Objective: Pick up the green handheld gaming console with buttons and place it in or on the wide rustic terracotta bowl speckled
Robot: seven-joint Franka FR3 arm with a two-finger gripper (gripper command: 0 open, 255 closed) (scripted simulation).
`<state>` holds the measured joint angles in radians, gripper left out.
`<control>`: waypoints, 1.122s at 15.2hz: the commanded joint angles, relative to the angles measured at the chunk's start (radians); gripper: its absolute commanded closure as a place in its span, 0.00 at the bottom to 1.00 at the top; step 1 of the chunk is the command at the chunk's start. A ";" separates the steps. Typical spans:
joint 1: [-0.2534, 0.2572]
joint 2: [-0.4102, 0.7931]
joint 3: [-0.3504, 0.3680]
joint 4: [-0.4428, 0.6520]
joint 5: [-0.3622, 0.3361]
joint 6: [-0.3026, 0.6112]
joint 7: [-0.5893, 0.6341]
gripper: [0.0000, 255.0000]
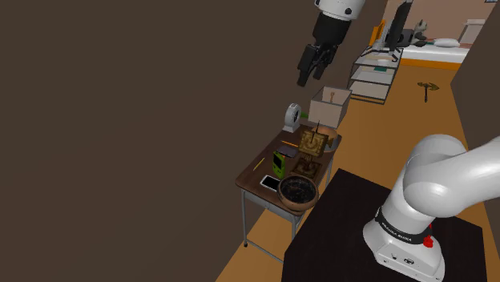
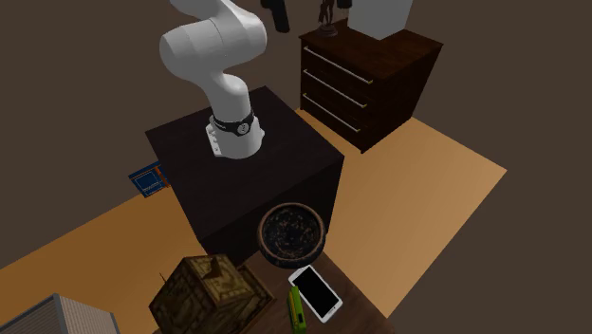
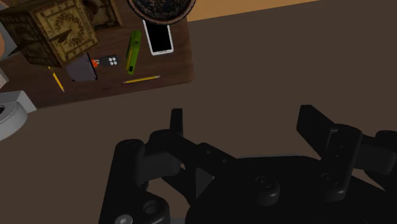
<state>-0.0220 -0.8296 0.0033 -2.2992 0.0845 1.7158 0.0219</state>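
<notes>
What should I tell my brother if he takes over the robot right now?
Black two-finger gripper: open, empty, high above the brown wooden table.
Slim green handheld console: standing upright on that table beside a white phone.
Wide brown speckled bowl: on the table's end nearest the stand, beside the phone.
Done: nothing yet.
Left: descend, grasp console, put it in bowl.

Green console [image 3: 133, 52] just beside white phone [image 3: 159, 38] on dark table [image 3: 173, 67], well beyond wide-spread gripper [image 3: 243, 121].
</notes>
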 commanded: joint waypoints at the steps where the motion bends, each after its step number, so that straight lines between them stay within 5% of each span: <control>1: 0.000 0.000 0.000 0.000 0.000 0.000 0.000 0.00; 17: -0.046 0.315 -0.034 -0.250 -0.069 0.521 -0.070 0.00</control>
<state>-0.0655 -0.5514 -0.0289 -2.5472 0.0196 2.1992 -0.0445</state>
